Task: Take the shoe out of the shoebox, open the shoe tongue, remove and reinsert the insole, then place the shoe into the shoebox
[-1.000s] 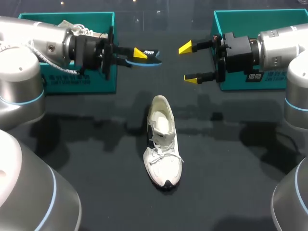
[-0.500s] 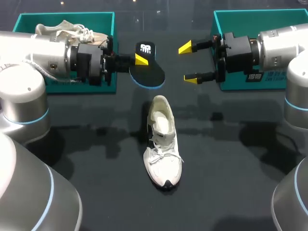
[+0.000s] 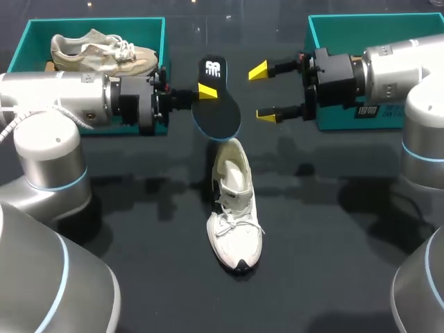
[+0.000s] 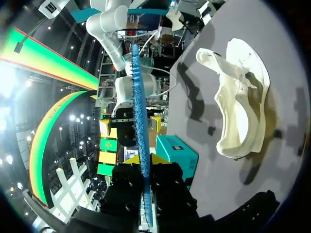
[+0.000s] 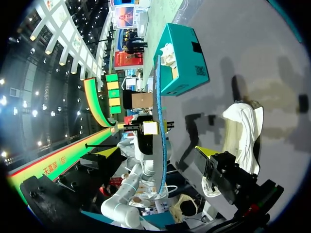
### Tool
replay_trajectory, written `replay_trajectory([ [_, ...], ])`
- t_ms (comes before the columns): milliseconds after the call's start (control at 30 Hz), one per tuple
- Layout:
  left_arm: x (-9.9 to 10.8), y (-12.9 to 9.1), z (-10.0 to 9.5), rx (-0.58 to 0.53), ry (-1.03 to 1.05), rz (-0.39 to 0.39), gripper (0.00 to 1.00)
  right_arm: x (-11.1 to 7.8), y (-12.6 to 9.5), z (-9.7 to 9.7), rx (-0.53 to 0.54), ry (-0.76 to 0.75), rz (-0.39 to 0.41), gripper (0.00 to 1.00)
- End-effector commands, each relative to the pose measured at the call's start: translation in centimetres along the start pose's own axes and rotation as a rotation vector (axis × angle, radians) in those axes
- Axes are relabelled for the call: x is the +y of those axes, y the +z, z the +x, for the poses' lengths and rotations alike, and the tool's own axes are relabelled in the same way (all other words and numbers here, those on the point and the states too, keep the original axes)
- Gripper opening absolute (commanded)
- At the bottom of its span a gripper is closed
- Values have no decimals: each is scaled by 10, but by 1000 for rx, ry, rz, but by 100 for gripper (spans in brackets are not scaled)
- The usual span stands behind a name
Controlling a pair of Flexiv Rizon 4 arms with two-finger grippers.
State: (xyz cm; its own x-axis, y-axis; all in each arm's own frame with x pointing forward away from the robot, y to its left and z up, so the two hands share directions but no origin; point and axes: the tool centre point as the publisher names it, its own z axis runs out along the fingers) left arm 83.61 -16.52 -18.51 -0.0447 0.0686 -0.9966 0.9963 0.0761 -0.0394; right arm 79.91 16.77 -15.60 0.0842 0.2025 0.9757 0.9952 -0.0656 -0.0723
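Shoe first: it lies in the middle of the bench, out of any box, with the toe toward the near edge and the mouth wide, the tongue lifted back. Going from the left, the left shoebox holds a second shoe on its side. Next to this box the left claw is clamped on the dark insole, which hangs in the air just beyond the heel of the shoe, apart from it. So I judge that taking out the shoe, opening the tongue and removing the insole are done; what remains is to put the insole back in and to place the shoe into a shoebox. Further right, the right claw stands with its fingers apart and holds nothing, near the insole. Behind it is the right shoebox. As for writing, the insole carries a white logo at its far end, and both boxes have dark print on the front wall, too small to make out.
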Motion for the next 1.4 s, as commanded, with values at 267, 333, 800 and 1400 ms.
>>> replay_trajectory([
  [267,3,4,-6,23,31,6,0,-2,8,-4,11,-1,-12,100],
  [333,5,10,-4,28,36,3,0,-1,13,0,12,-33,16,100],
  [800,8,22,-2,-14,89,15,0,-11,44,-7,83,-100,105,100],
  [1400,-4,22,1,-37,98,-7,0,-18,45,-15,119,-101,84,37],
])
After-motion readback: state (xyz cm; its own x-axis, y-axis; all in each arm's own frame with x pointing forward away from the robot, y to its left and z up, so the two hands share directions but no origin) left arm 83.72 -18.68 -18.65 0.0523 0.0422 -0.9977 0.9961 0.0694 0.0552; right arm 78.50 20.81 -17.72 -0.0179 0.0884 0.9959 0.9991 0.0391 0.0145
